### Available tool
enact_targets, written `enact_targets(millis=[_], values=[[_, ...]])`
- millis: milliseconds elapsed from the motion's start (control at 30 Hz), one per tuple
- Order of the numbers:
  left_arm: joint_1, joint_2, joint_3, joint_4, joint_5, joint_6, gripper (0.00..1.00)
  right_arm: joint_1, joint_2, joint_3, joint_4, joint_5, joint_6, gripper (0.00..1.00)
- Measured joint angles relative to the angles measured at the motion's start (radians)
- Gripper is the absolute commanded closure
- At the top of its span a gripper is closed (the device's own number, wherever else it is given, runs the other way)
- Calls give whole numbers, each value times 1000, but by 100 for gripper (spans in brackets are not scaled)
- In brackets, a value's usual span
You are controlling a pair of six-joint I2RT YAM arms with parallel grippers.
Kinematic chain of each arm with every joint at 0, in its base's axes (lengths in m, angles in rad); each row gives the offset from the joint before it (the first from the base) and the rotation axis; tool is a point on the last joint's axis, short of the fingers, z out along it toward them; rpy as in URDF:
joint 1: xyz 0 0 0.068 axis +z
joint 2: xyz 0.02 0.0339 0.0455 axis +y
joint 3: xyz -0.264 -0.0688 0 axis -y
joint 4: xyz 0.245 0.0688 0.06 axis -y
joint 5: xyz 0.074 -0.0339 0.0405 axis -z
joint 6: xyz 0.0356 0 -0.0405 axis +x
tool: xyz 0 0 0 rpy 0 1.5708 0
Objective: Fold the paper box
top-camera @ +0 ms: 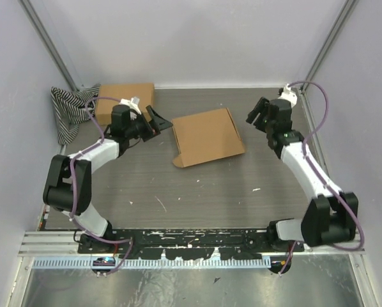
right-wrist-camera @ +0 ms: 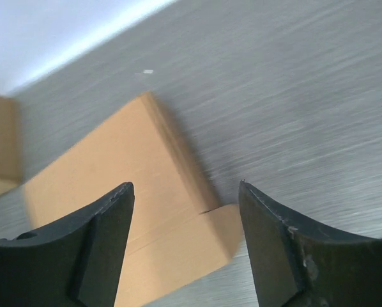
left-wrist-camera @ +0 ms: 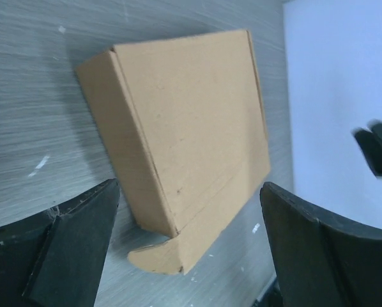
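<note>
The brown paper box (top-camera: 207,136) lies closed and flat mid-table, with a small rounded flap (top-camera: 178,160) sticking out at its near left corner. My left gripper (top-camera: 158,123) hovers just left of the box, open and holding nothing. In the left wrist view the box (left-wrist-camera: 184,128) and its flap (left-wrist-camera: 154,259) lie beyond the wide-spread fingers (left-wrist-camera: 57,249), apart from them. My right gripper (top-camera: 256,114) is off the box's right edge, open and empty. In the right wrist view the box (right-wrist-camera: 114,185) shows between and beyond the gripper (right-wrist-camera: 186,187).
A second cardboard box (top-camera: 124,102) sits at the back left, beside a black-and-white striped cloth (top-camera: 66,112). White walls close in the back and both sides. Small white specks dot the grey table (top-camera: 197,192).
</note>
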Motion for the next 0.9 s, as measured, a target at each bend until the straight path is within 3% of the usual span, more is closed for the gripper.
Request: enact_targets(millis=[67,100,167,200,367,533,900], values=[[2,26,-23,72,58,-51,10,-76,89,70,-57,-18,-32,26],[-6,43,-30,92,90,-66,22,-98,152,108,-89,-32,-51,26],[-35,52,-35,71,113,-56,75,-101,250,133,-124,-77,-84,25],[-65,45,-32,33,108,-16,89,-95,283,126,-149,-104,-97,25],[-203,-31,-20,-147,14,138,71,-78,310,23,-216,-206,-135,29],[-225,-81,-20,-229,-64,202,47,-78,309,14,-216,-260,-145,31],[-282,-32,-11,-319,-137,237,28,-78,312,6,-183,-338,-167,35]])
